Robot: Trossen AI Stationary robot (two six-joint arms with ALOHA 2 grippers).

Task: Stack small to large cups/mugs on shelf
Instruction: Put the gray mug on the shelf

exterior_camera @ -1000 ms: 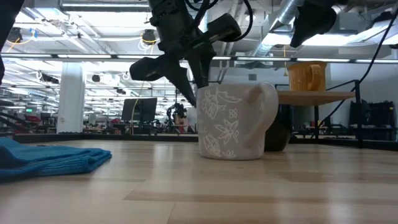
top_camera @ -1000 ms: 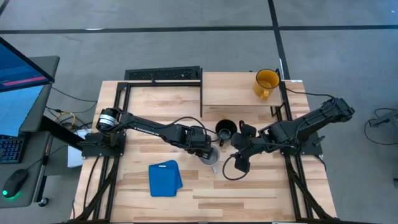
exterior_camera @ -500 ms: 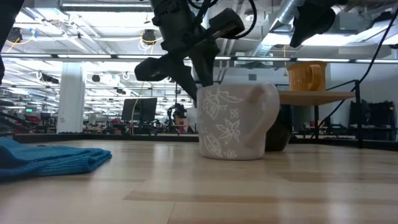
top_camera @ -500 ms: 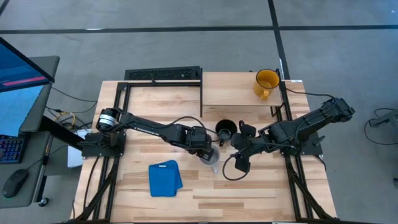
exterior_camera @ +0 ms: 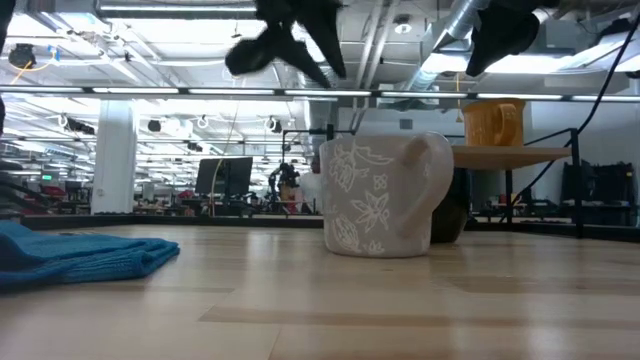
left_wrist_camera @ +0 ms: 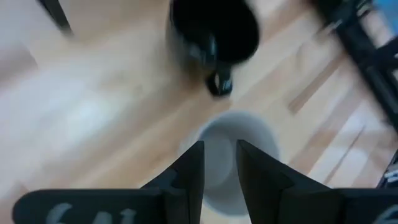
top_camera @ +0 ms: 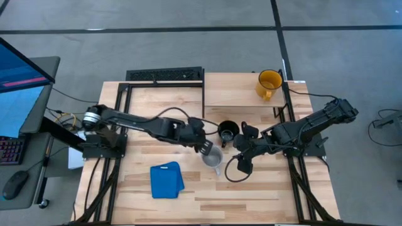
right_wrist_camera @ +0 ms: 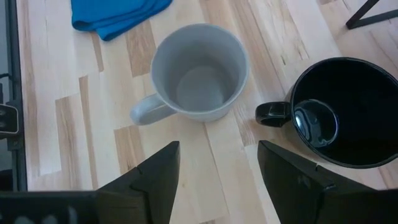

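Note:
The pale grey mug (top_camera: 213, 157) with a leaf pattern (exterior_camera: 375, 195) stands upright on its base on the table. The black mug (top_camera: 227, 130) stands right behind it. The yellow mug (top_camera: 269, 83) stands on the shelf (top_camera: 242, 95) at its right end. My left gripper (top_camera: 205, 147) hangs above the grey mug's rim (left_wrist_camera: 233, 149) with a narrow gap between its fingers and touches nothing (exterior_camera: 322, 62). My right gripper (top_camera: 242, 158) hovers part open just right of both mugs (right_wrist_camera: 214, 180), its fingers on either side of bare table.
A folded blue cloth (top_camera: 166, 180) lies near the front, left of the mugs (exterior_camera: 80, 255). The shelf's black frame legs (top_camera: 203, 103) stand on the far half of the table. A black keyboard-like strip (top_camera: 164, 75) sits at the far edge.
My left gripper has risen off the grey mug's rim, where its fingers stood a second ago, and pulled slightly toward the table's left. The mug stays upright on the table, nudged a little sideways. My right arm has kept still.

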